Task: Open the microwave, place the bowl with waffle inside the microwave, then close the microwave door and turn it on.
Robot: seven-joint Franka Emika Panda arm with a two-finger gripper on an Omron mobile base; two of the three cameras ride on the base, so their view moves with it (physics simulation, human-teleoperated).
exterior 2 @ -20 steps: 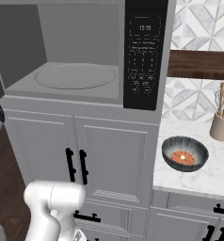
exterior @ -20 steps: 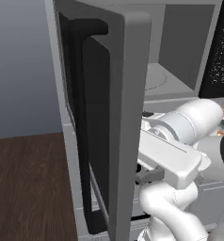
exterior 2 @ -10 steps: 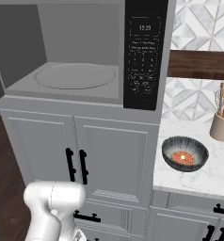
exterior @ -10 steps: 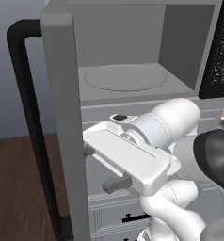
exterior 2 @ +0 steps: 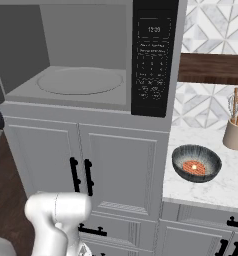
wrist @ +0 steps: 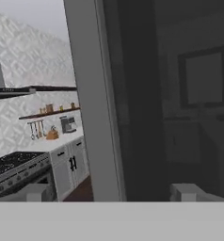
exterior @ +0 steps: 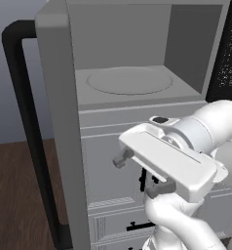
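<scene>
The microwave door (exterior: pixel 54 122) stood swung wide, edge-on left of the gripper (exterior: pixel 140 171), whose fingers (exterior: pixel 122 157) were spread and empty. The bowl (exterior 2: pixel 196 163) (waffle inside) sat on the counter (exterior 2: pixel 226 185), right of the microwave (exterior 2: pixel 86 55). Half a second earlier, the door was less open.

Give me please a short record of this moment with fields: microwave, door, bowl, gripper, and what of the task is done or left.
microwave: cavity open, turntable plate bare
microwave door: swung wide open to the left, black bar handle on its outer side
bowl: on the white counter right of the microwave, waffle inside, untouched
gripper: open, holding nothing, beside the door's inner face
utensil holder: at the counter's back
done: door opened
left: bowl in, door shut, microwave on
</scene>
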